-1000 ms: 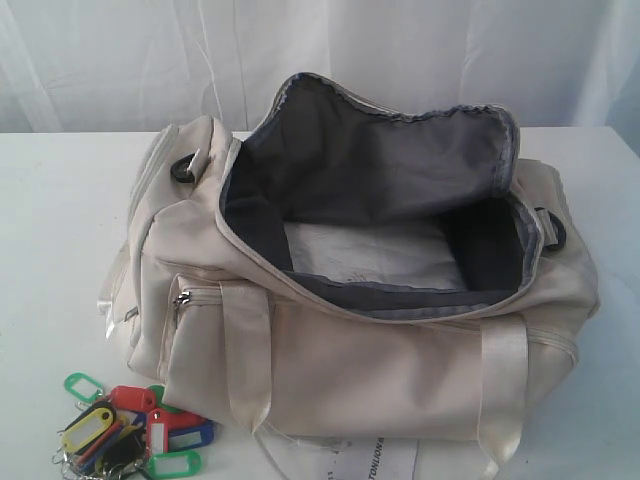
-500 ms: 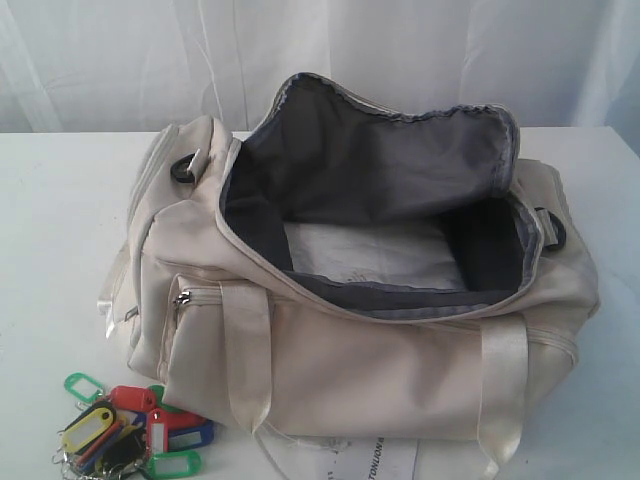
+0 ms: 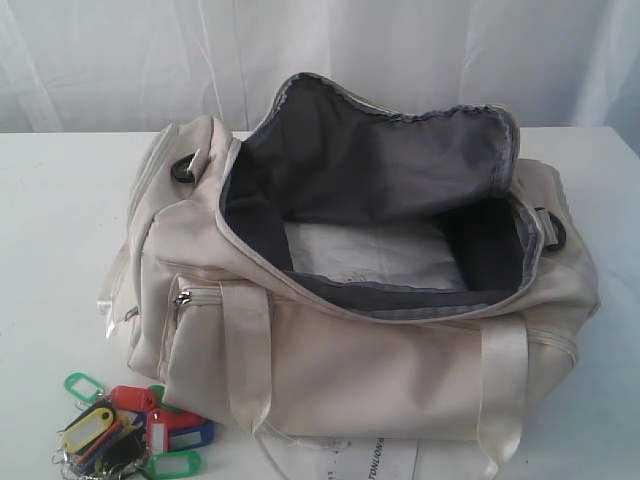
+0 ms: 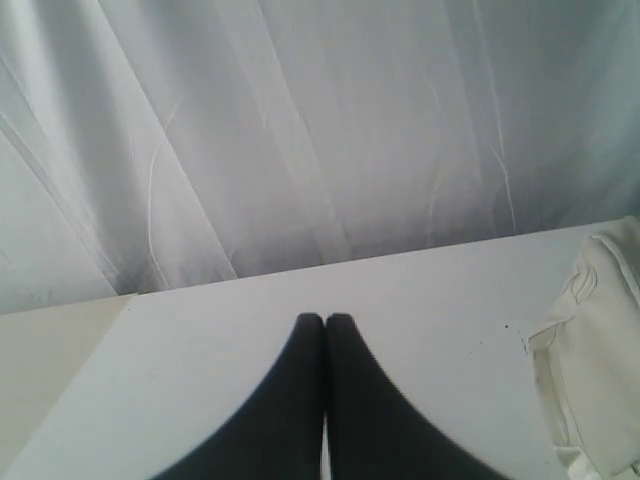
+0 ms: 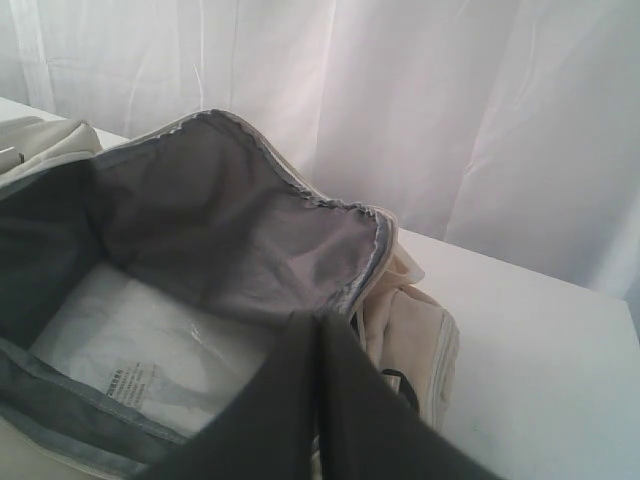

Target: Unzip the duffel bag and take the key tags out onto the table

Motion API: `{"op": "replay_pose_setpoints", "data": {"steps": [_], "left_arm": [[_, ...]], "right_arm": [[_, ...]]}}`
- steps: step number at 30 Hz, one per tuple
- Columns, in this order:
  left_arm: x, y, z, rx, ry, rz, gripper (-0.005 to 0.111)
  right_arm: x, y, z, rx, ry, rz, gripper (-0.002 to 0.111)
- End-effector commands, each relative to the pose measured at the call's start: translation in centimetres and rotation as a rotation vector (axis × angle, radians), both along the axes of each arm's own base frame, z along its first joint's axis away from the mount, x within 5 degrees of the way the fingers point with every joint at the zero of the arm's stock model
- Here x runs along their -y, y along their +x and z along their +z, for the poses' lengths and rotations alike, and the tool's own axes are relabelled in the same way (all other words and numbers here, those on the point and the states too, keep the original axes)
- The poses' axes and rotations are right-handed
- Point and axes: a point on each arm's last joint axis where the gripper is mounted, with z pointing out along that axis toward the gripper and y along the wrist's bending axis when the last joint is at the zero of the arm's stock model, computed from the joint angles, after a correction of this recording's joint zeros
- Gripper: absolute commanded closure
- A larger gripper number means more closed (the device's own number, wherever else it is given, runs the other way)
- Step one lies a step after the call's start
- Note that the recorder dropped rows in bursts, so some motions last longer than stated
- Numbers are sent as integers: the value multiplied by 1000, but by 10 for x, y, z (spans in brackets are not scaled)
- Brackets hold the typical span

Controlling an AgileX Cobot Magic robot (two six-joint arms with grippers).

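Found duffel bag (image 3: 380, 370) unzipped and gaping, showing only white paper (image 3: 370, 255) inside. Noted key tags (image 3: 130, 430) lying on table (image 3: 60, 220) just beside bag's near end pocket. Recorded left claw (image 4: 325, 322) pressed together, empty, clear of bag's end; right claw (image 5: 318, 318) likewise, empty, in front of bag. Judged task complete, nothing outstanding.

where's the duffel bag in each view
Exterior view: the duffel bag fills the middle, unzipped.
Left wrist view: only a cream corner of it shows, at the picture's edge.
Right wrist view: its open mouth and grey lining fill much of the picture.
Shared landmark: the white curtain behind the table.
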Motion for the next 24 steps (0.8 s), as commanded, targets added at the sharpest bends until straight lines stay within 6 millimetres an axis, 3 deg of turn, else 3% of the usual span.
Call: {"op": "replay_pose_setpoints", "data": {"steps": [1, 8, 12, 18, 24], "left_arm": [[-1, -10, -1, 39, 2, -1, 107], [-1, -10, -2, 34, 2, -1, 107], [0, 3, -13, 5, 5, -6, 107], [5, 41, -64, -155, -27, -50, 107], [6, 77, -138, -323, -20, -58, 107]], "right_arm": [[0, 0, 0, 5, -1, 5, 108], [0, 0, 0, 5, -1, 5, 108], [0, 0, 0, 5, -1, 5, 108], [0, 0, 0, 5, -1, 5, 108], [0, 0, 0, 1, 10, 3, 108]]}}
